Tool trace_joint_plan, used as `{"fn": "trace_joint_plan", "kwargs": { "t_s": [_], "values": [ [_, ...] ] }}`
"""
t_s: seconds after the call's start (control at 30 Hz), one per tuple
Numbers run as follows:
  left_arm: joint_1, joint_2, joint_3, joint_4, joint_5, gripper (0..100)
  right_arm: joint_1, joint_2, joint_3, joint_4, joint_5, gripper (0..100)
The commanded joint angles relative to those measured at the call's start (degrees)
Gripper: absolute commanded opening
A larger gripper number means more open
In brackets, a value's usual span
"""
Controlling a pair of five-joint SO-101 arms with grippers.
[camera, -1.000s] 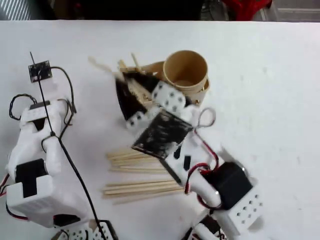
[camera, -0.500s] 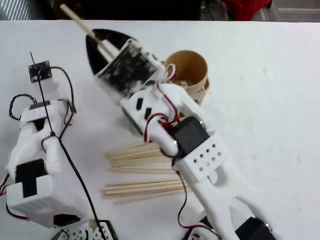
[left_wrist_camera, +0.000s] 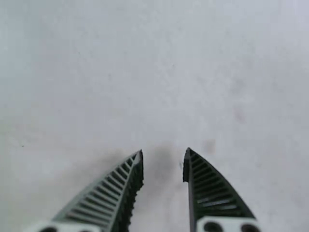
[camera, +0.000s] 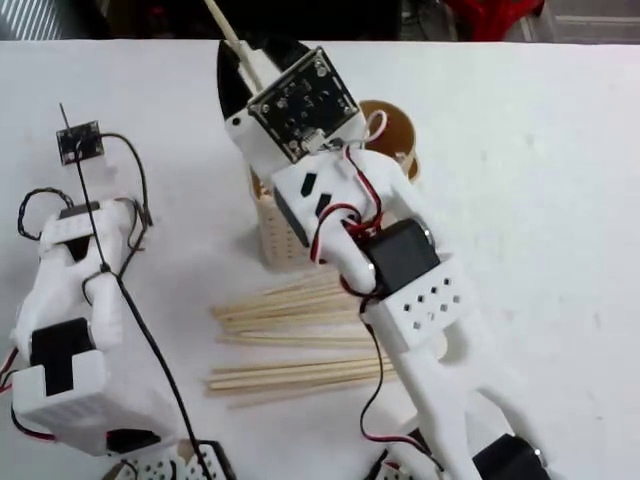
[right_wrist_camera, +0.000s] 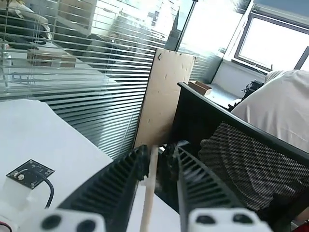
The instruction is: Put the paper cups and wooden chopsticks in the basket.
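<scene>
Right claw (camera: pixel 245 60), upper centre of the high view: clamped on a single chopstick (camera: pixel 222 25), gripped near one end. The free end pokes toward the top edge of the frame, beyond the far side of the tabletop (camera: pixel 540 180).

Left claw (left_wrist_camera: pixel 162 157): a narrow gap between the tips, nothing in it, bare tabletop beneath.

Basket (camera: pixel 272 228): centre of the frame, below the right claw and largely covered by that arm's wrist. Paper cup (camera: pixel 398 128): just right of the basket, partly hidden; cannot tell whether it sits in the basket or beside it. Loose chopsticks (camera: pixel 285 312): two bundles on the tabletop, lower centre, close to the arm's elbow.

Risks, as judged:
- The held stick is up and away from the basket mouth. Letting go here would likely drop it on the tabletop or over the far edge.
- The grip is at one end only (long lever, small contact), so the stick may swing or slip on the way down and catch the basket rim instead of going in.
- The basket looks light. A stick jabbed against its wall, or the wrist pressing down, could tip it or push it into the cup.
- A low elbow could sweep the bundles and scatter them.
</scene>
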Motion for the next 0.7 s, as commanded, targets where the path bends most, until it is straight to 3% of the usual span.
{"fn": "trace_joint_plan", "kwargs": {
  "t_s": [0.0,0.2,0.33,0.53,0.67],
  "values": [
    [0.75,-0.31,-1.41,-0.97,-0.79,15,0.84,-0.04,-3.08,0.57,0.00,7.7],
    [0.75,-0.31,-1.32,-0.97,-0.79,15,0.84,-0.57,-2.99,4.97,0.00,6.8],
    [0.66,-0.31,-1.32,-0.97,-0.79,15,0.92,-2.77,-2.81,20.44,0.00,1.2],
    [0.66,-0.31,-1.41,-0.97,-0.79,15,0.84,-9.36,-2.11,46.90,0.09,9.4],
    [0.66,-0.31,-1.41,-0.97,-0.79,15,0.40,-11.91,-0.09,56.13,3.43,13.6]
  ]
}}
